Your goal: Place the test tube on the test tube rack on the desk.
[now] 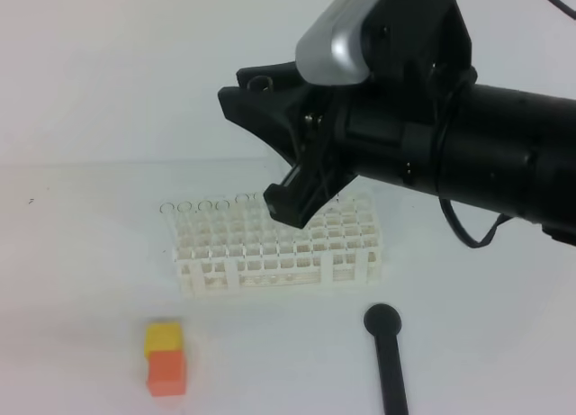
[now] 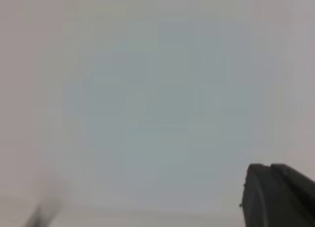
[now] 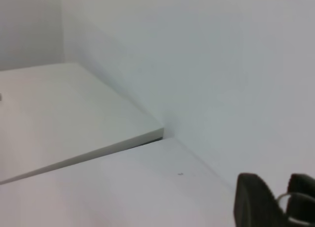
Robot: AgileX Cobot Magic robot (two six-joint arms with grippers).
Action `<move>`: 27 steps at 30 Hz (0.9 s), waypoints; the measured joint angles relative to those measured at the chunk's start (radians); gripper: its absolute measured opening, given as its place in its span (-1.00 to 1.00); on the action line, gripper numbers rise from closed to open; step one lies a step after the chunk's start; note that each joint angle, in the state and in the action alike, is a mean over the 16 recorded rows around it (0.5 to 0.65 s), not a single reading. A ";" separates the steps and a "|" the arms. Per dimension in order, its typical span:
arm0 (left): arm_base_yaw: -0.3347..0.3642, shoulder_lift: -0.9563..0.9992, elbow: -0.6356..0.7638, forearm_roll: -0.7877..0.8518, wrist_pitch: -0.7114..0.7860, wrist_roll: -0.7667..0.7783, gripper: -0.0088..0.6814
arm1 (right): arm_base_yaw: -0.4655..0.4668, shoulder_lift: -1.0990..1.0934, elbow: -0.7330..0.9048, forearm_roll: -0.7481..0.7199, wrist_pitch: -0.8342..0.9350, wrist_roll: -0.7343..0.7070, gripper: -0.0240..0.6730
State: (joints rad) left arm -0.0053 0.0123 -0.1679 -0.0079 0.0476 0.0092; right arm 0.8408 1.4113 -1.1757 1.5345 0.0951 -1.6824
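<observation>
Hovering above the white plastic lattice test tube rack point(image 1: 277, 246) on the plain white desk point(image 1: 81, 280), the black right gripper point(image 1: 301, 194) shows jaws partly parted, contents unclear, several tubes visibly seated already.

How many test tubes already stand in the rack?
6, possibly more: clear rims in the back row of the test tube rack, toward its left end. The right tool hides the rack's back right, so others may be unseen.

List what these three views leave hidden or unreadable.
- Exterior high: the right gripper covers part of the test tube rack; only the rims of several test tubes are discernible.
- Left wrist: blurred; only a dark gripper finger at the corner.
- Right wrist: the fingers below their tips are cut off by the edge.
</observation>
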 joint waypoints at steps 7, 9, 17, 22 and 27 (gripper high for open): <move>0.038 -0.017 0.089 -0.015 0.095 -0.020 -0.98 | 0.009 0.000 -0.007 -0.435 -0.103 0.502 -0.59; 0.040 -0.022 0.116 -0.018 0.123 -0.025 -0.98 | 0.012 0.004 -0.009 -0.569 -0.144 0.649 -0.59; 0.041 -0.041 0.199 -0.026 0.205 -0.039 -0.98 | 0.018 0.066 -0.013 -0.888 -0.327 0.968 -0.59; 0.041 -0.041 0.201 -0.027 0.268 -0.047 -0.98 | 0.016 0.121 -0.013 -0.959 -0.420 1.025 -0.59; 0.041 -0.041 0.201 -0.027 0.290 -0.056 -0.98 | 0.014 0.167 -0.012 -1.001 -0.512 1.070 -0.59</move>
State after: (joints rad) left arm 0.0362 -0.0285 0.0328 -0.0346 0.3376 -0.0464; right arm 0.8545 1.5786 -1.1874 0.5335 -0.4172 -0.6127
